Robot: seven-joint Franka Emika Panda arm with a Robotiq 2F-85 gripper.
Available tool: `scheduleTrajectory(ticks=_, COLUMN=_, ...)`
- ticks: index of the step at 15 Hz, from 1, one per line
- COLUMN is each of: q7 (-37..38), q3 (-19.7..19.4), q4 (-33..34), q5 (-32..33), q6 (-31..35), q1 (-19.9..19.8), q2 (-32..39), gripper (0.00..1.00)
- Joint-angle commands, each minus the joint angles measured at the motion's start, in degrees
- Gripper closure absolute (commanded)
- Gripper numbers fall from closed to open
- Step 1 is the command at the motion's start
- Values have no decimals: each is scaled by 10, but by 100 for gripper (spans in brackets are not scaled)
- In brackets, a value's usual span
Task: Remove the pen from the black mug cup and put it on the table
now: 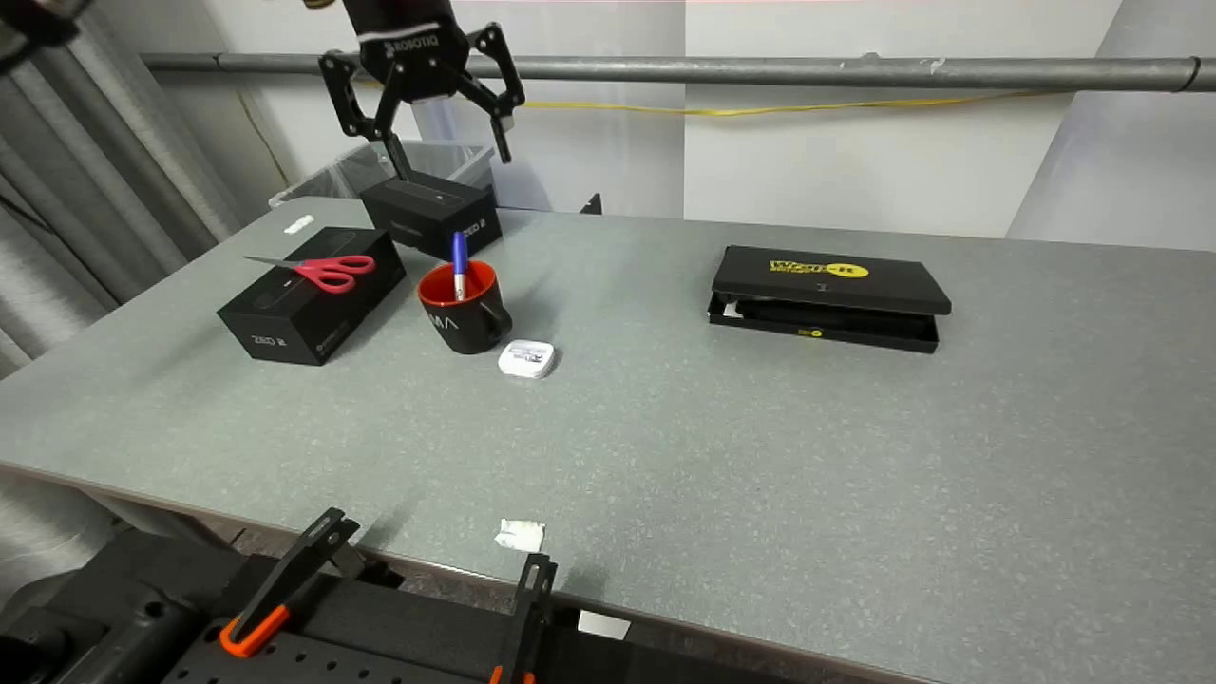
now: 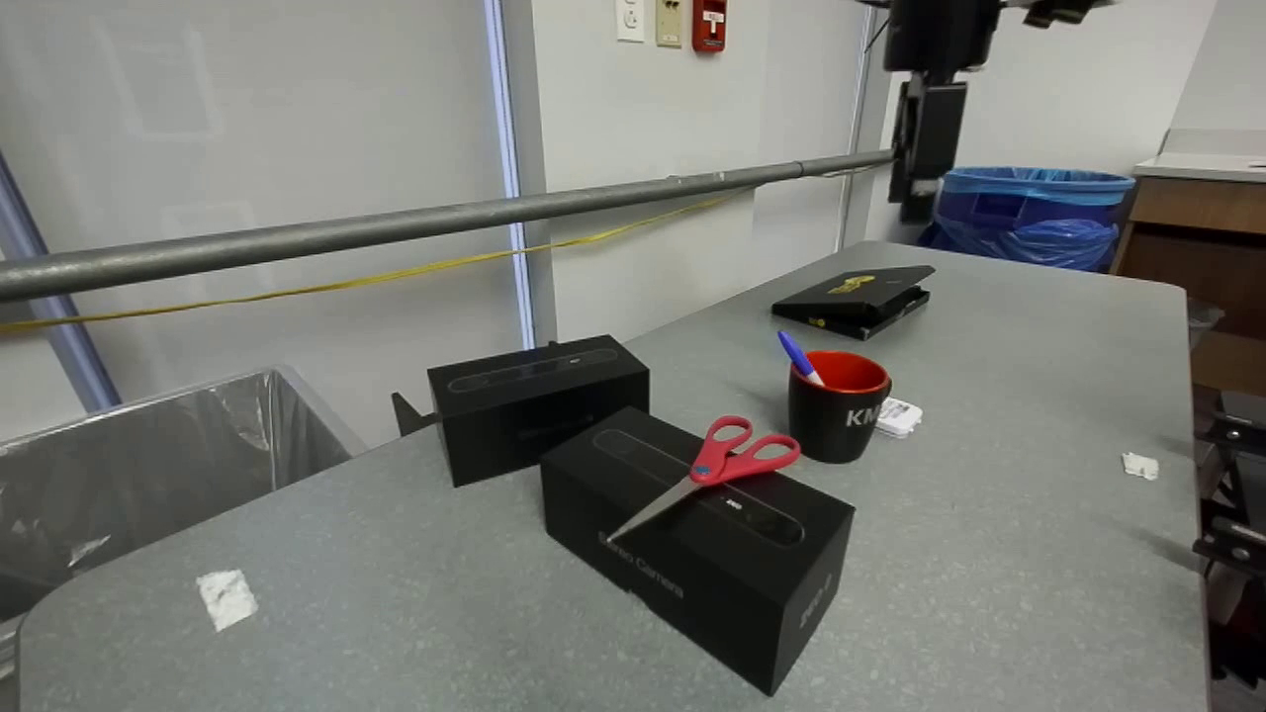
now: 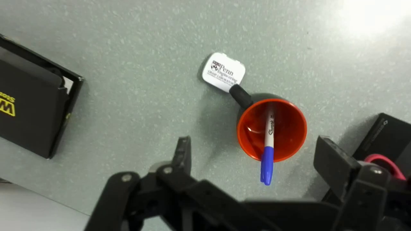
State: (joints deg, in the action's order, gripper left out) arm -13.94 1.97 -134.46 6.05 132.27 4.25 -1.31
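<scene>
The black mug cup [image 1: 467, 329] stands upright on the grey speckled table [image 1: 684, 456], its red inside and rim showing. It also shows in an exterior view [image 2: 833, 427] and the wrist view [image 3: 289, 147]. The pen [image 1: 460, 255] leans in the mug, blue cap sticking out above the rim. In the wrist view the cap [image 3: 267, 165] lies over the rim's near edge, and the white barrel runs into the mug. My gripper [image 1: 450, 159] is open and empty, high above the table. In the wrist view the pen cap shows between its wide-apart fingers [image 3: 253, 144].
A white tin [image 1: 526, 359] lies beside the mug's handle. Two black boxes [image 2: 692, 544] [image 2: 539, 405] stand near the mug, with red-handled scissors [image 2: 727, 460] on the nearer one. A flat black box [image 1: 826, 294] lies farther along the table. A pipe [image 1: 855, 71] runs along the wall.
</scene>
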Motion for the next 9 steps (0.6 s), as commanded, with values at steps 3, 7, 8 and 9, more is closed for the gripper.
scheduleTrajectory(ticks=3, q7=87, q3=23, q4=132, q5=-12, q6=12, q1=6, q2=152, gripper=0)
scheduleTrajectory(ticks=7, q7=74, q3=27, q4=122, q5=-11, q6=14, q1=1, q2=149, gripper=0)
scheduleTrajectory(ticks=8, q7=75, q3=27, q4=126, q5=-11, q6=14, q1=1, q2=153, gripper=0)
scheduleTrajectory(ticks=9, q7=75, q3=27, q4=128, q5=-11, q6=14, q1=1, q2=153, gripper=0)
